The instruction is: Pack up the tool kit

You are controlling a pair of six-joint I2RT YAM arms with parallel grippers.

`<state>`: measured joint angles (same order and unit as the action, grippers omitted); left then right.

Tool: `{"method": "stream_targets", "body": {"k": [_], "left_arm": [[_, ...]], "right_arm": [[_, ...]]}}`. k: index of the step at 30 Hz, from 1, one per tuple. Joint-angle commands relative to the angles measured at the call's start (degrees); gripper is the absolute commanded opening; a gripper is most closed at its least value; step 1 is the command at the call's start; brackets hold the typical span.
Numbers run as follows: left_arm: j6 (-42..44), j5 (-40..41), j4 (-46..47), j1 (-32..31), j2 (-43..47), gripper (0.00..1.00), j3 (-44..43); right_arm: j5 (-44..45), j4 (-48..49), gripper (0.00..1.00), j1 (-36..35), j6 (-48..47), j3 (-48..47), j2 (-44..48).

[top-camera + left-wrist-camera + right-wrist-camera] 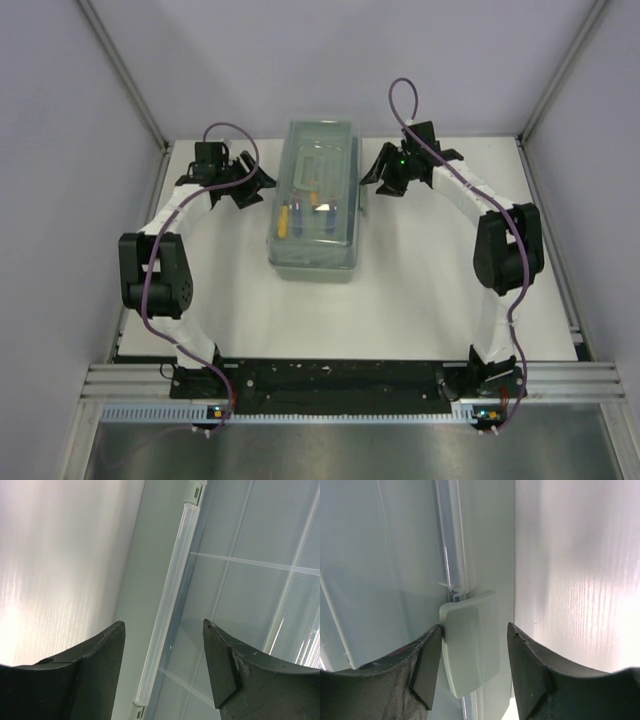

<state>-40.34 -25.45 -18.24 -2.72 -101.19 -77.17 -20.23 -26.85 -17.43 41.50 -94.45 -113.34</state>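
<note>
White tabletop (420, 300), toolbox (313, 200) long axis 12–6: your right gripper (475, 627) sits open astride the latch (470, 645) on its 3 o'clock side, left gripper (162, 625) open at 9.

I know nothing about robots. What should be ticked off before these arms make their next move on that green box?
1. The lid is down on the toolbox: ok.
2. The tools are inside, under the lid: ok.
3. The right gripper has its jaws open, one on each side of the latch: ok.
4. The left gripper has its jaws open beside the toolbox's 9 o'clock side: ok.
5. The latch is snapped shut: cannot tell.
</note>
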Motion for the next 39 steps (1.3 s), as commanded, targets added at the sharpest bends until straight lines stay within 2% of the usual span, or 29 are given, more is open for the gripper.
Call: {"method": "stream_targets", "body": {"k": [1,8,13,17,19,22,24,27,30,34,39], "left_arm": [[0.3,-5.0,0.3,-1.7,-0.4,0.68,-1.6],[0.4,-4.8,0.2,-1.6,-0.5,0.68,-1.8],[1.0,-4.5,-0.3,-1.6,-0.6,0.68,-2.5],[1.3,-4.3,-0.7,-1.6,-0.9,0.68,-3.1],[1.3,-4.3,-0.7,-1.6,-1.0,0.68,-3.1],[1.7,-4.1,-0.7,-1.6,-1.4,0.68,-3.0],[1.9,-3.6,-0.6,-1.6,-1.7,0.68,-3.1],[3.9,-1.2,-0.7,-1.8,-2.8,0.67,-3.9],[5.9,1.2,-0.8,-1.8,-4.3,0.67,-4.8],[7.0,0.1,-0.8,-1.8,-6.7,0.67,-5.5],[10.1,-5.7,1.7,-2.8,-8.6,0.66,-6.0]], "right_arm": [[3.7,-1.6,0.57,0.4,-2.8,-1.3,3.9],[3.4,-1.4,0.66,1.1,-2.0,-2.0,5.0],[1.4,4.5,0.79,2.0,-1.0,0.8,8.0],[2.3,5.1,0.79,2.9,-0.3,0.8,8.4],[2.9,5.1,0.74,3.9,0.1,2.5,8.3],[6.1,3.7,0.6,4.2,-1.3,5.4,8.2],[8.1,3.3,0.41,4.2,-3.2,7.3,8.0],[10.8,1.5,0.24,3.9,-5.9,8.1,6.1],[9.0,0.9,0.09,3.5,-7.4,7.1,3.0],[5.4,0.9,0.01,0.7,-9.6,3.1,-1.7],[2.1,0.9,0.0,-3.4,-11.4,-3.0,-5.5]]}}
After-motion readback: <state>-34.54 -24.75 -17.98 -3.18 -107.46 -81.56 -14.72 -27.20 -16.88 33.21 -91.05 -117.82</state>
